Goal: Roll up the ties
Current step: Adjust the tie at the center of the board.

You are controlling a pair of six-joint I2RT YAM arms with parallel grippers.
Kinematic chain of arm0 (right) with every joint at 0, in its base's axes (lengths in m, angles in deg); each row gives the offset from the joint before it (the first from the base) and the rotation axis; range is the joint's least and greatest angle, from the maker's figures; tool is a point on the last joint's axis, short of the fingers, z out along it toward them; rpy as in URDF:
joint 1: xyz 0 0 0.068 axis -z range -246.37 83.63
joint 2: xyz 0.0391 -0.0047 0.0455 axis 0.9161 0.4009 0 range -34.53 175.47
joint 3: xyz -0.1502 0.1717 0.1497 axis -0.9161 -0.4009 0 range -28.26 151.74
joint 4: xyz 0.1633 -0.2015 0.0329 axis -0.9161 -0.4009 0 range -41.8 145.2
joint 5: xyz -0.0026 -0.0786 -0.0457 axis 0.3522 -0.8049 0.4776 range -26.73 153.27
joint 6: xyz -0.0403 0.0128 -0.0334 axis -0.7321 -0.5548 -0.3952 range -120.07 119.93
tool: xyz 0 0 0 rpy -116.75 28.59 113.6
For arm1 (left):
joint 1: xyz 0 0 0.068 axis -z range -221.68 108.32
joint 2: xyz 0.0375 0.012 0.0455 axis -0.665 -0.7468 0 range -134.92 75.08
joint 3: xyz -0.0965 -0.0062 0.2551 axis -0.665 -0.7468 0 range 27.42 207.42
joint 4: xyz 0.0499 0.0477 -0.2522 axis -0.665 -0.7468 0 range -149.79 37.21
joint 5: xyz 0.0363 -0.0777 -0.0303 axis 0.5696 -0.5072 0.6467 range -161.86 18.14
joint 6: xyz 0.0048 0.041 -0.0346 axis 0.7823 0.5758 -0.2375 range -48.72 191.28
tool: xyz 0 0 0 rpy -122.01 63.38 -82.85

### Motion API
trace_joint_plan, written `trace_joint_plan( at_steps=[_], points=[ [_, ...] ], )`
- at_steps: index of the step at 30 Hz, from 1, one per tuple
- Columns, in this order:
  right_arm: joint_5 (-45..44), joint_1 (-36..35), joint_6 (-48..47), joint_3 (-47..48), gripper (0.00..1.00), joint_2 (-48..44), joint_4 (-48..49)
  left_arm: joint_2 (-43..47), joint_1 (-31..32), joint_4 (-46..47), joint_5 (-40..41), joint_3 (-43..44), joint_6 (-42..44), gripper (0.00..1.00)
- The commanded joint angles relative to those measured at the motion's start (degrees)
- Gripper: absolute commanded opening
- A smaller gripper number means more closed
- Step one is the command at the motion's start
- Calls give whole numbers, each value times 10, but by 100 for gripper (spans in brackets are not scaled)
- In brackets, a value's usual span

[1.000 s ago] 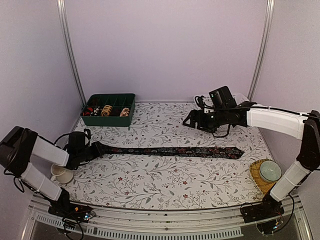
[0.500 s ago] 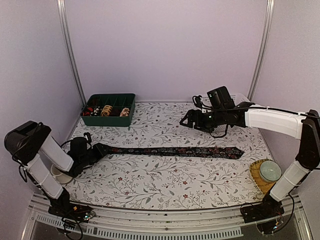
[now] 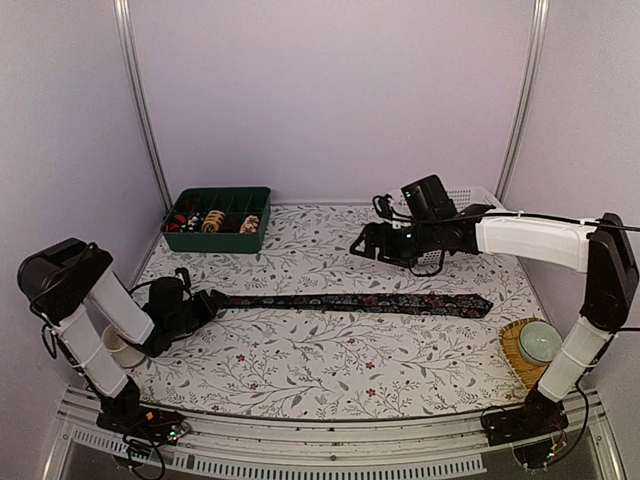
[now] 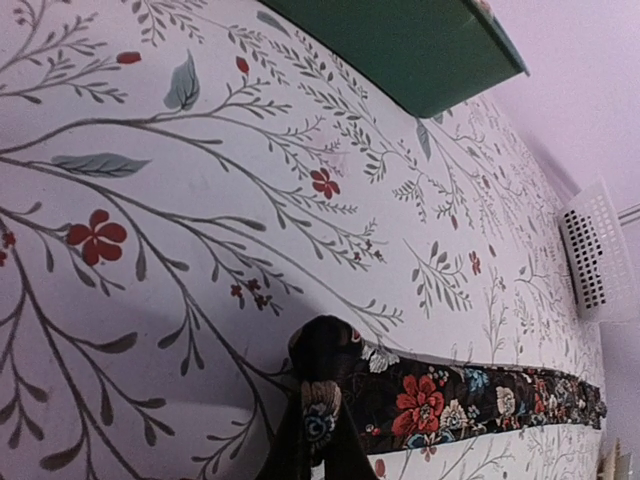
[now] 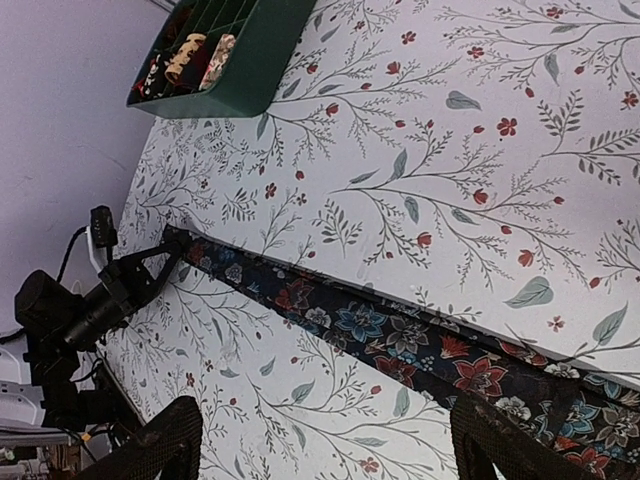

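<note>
One dark floral tie (image 3: 360, 301) lies stretched left to right across the patterned tablecloth, wide pointed end at the right. My left gripper (image 3: 203, 304) is low at the tie's narrow left end and shut on that end; in the left wrist view the tie (image 4: 470, 398) bunches up where the left gripper (image 4: 320, 440) pinches it. My right gripper (image 3: 362, 243) hovers open above the cloth behind the tie's middle. In the right wrist view the tie (image 5: 400, 340) runs under the right gripper (image 5: 325, 450), untouched. Rolled ties (image 3: 212, 220) sit in the green tray (image 3: 215, 241).
A white mesh basket (image 3: 470, 197) stands at the back right behind the right arm. A white cup (image 3: 125, 350) sits by the left arm. A pale bowl (image 3: 540, 342) rests on a woven mat (image 3: 512, 350) at the front right.
The left gripper has closed on the tie's narrow end and edged right. The right arm has drifted a little to the left, still open.
</note>
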Motion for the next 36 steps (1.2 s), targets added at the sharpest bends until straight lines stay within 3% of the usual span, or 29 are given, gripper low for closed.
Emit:
trace_joint_plan(
  at_steps=[1,7,18,28,36],
  points=[
    [29,-28,-6,64,86,73,9,36,25,-127,60,39,68,0],
    [100,-58,21,154,85,168,25,65,84,-269,183,105,144,0],
    [257,-83,163,330,81,371,112,20,196,-326,347,169,242,0],
    [305,-85,227,387,80,469,126,75,211,-265,299,103,244,0],
    [243,-87,87,337,80,403,-1,144,242,-338,286,67,117,0]
  ],
)
